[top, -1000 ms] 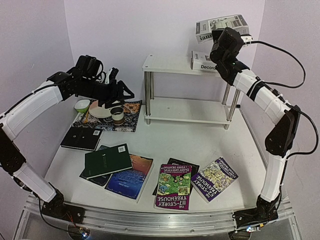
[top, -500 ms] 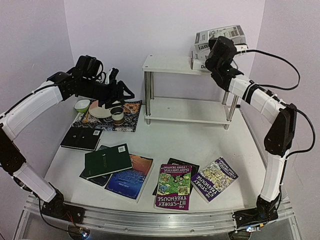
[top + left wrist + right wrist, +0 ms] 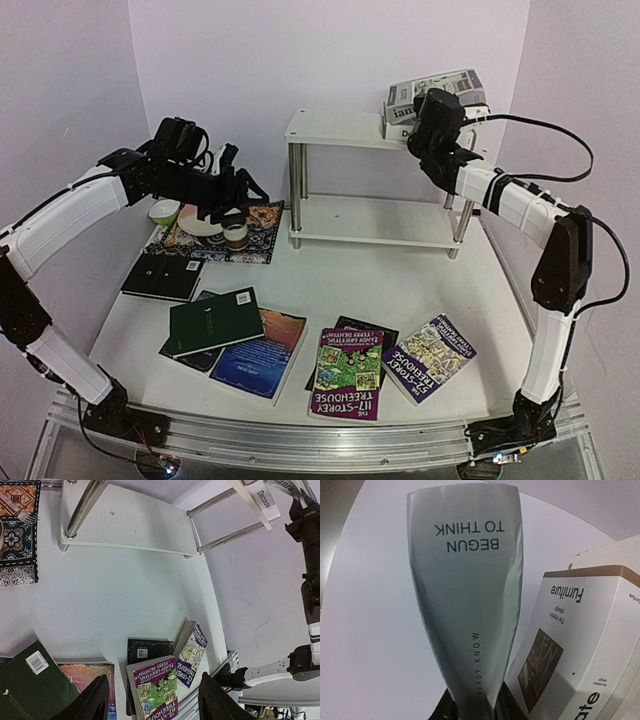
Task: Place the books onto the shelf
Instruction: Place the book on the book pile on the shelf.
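My right gripper point(image 3: 433, 108) is shut on a grey-white book point(image 3: 438, 90), holding it level just above the thick white "Decorate" book point(image 3: 575, 645) on the top board of the shelf point(image 3: 330, 130). The right wrist view shows the held book's point(image 3: 465, 595) grey cover rising from between the fingers. My left gripper point(image 3: 232, 188) hangs open and empty over the placemat. On the table lie a black book point(image 3: 163, 277), a dark green book point(image 3: 215, 320), a blue book point(image 3: 258, 358) and two purple paperbacks point(image 3: 348, 372) point(image 3: 430, 357).
A patterned placemat point(image 3: 262, 238) left of the shelf carries a green bowl point(image 3: 164, 211), a plate and a cup point(image 3: 235, 231). The shelf's lower board point(image 3: 125, 525) is bare. Another black book point(image 3: 148, 650) lies under the purple paperback point(image 3: 156, 685).
The right arm has brought the grey-white book down and slightly left, close over the "Decorate" book. The left arm has barely shifted.
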Robot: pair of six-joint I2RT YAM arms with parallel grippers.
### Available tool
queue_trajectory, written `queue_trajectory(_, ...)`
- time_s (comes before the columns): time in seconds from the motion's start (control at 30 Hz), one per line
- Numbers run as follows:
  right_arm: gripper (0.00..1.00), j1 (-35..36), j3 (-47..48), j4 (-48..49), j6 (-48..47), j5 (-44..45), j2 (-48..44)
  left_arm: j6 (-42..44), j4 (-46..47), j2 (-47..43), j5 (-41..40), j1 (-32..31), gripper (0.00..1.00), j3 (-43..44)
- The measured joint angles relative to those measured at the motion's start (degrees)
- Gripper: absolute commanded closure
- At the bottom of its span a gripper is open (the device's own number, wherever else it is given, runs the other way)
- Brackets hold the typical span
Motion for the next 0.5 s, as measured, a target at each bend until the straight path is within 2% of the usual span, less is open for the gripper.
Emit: queue_trajectory(0.5, 0.78, -0.55, -1.11, -2.29, 4.61, -0.61, -1.11, -0.76, 0.07, 0.0, -0.04, 0.0, 0.39, -0.02)
